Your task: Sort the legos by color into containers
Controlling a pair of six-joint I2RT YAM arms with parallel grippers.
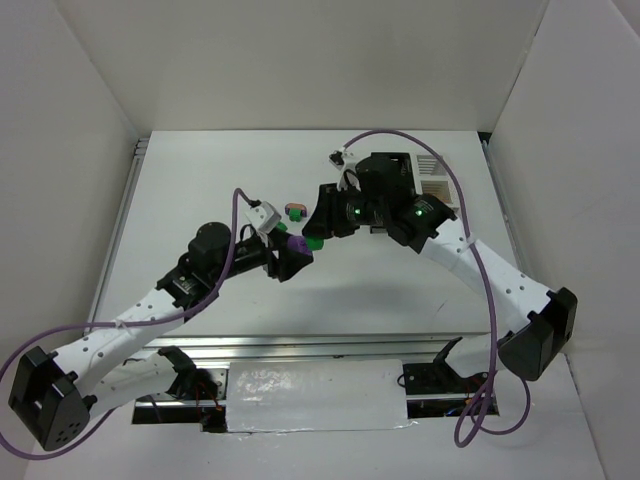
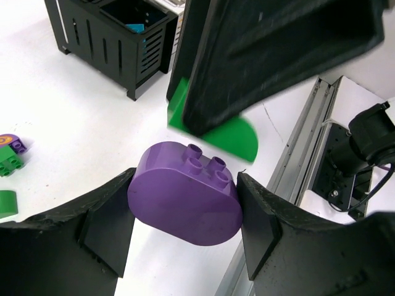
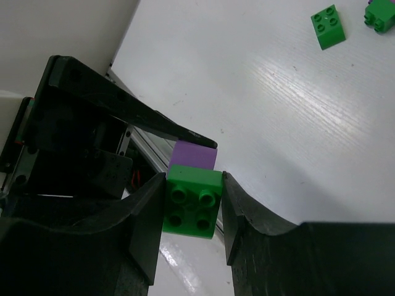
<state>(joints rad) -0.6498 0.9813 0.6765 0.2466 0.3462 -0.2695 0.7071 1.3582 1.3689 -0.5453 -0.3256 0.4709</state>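
**Two tools, two bricks, very little room between them**

The left tool (image 2: pixel 184 222) is clamped on a rounded purple brick (image 2: pixel 179 197), one finger on each rounded end, studs facing up. The right tool (image 3: pixel 191 216) is closed on a small green brick (image 3: pixel 192 206), which sits snug between its pads. The two tools meet nose to nose above the middle of the desk (image 2: pixel 74 123), and the green brick lies just beyond the purple one, touching it or nearly so. I cannot tell whether the two bricks are pressed together or merely side by side.

That is the main risk. If they are joined and either tool pulls off at an angle, one brick could twist out of its grip and drop to the desk, or the fingers could knock into each other.

The black bin (image 2: pixel 117 43) stands ahead and to the right of the left tool, with a teal brick (image 2: pixel 134 28) already inside. Its opening is narrow, so a release off-centre could leave the purple brick caught on the rim. More green bricks (image 3: pixel 327 26) lie loose on the desk well beyond the right tool. A low sweep toward the bins could scatter them.
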